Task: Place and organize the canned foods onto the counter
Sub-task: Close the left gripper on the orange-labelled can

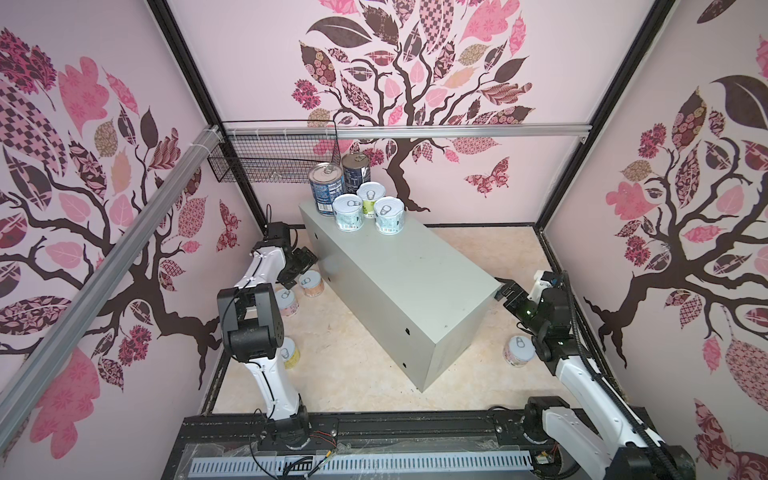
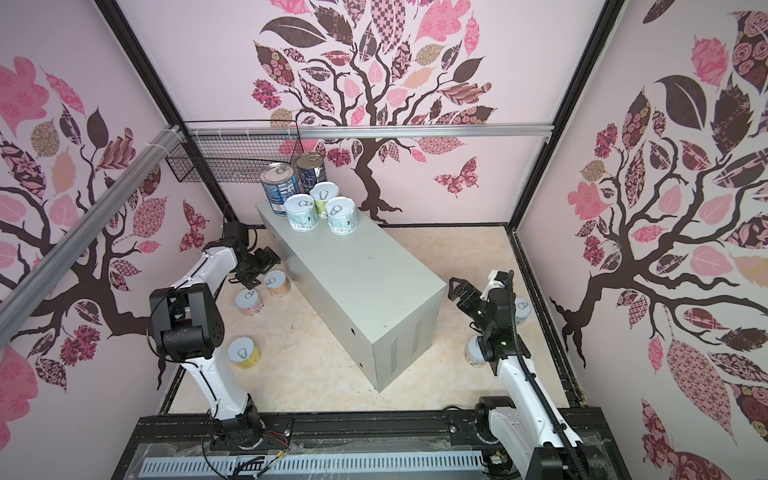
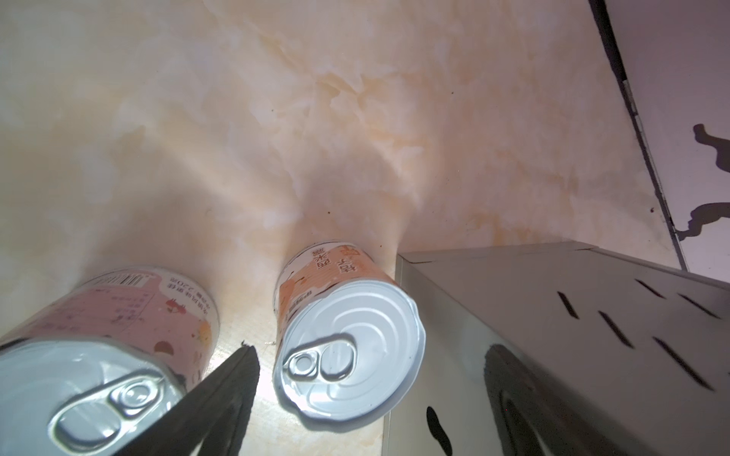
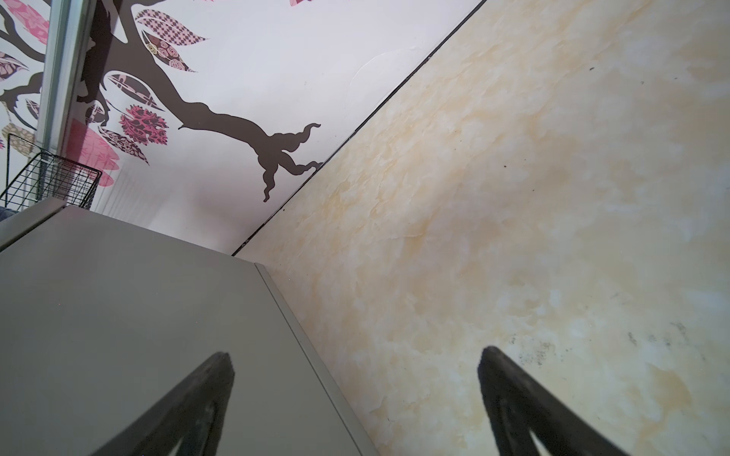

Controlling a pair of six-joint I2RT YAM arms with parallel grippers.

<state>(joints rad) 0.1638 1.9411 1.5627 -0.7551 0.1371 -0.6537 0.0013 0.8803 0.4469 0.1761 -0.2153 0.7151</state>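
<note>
Left gripper [image 1: 297, 270], black jaws spread wide and holding nothing, hangs low beside the counter [image 1: 415, 270], a long pale grey-green metal box with a flat top. In the left wrist view its fingers [image 3: 225, 395] stand on either side of a short orange-labelled can [image 3: 347, 347] with a white pull-tab lid. The can is upright on the pale marbled floor [image 3: 355, 118], just beside the box's side. A short pink-labelled can [image 3: 118, 316] stands near, outside one finger.

Right gripper [image 4: 357, 353], also wide and empty, hovers at the counter's near corner. Five cans [image 1: 365, 199] are grouped at the counter's far end: two tall dark-blue ones and three short ones. Other short cans wait on the floor, among them a yellow-labelled can [image 1: 291, 353].

The step in hand looks like grasping the orange can. To do it well, lower until the fingers pass below the lid's rim, minding the narrow gap on the box side. Centre the can, close firmly, then lift straight up above the counter top before crossing to a bare spot beside the short cans.
</note>
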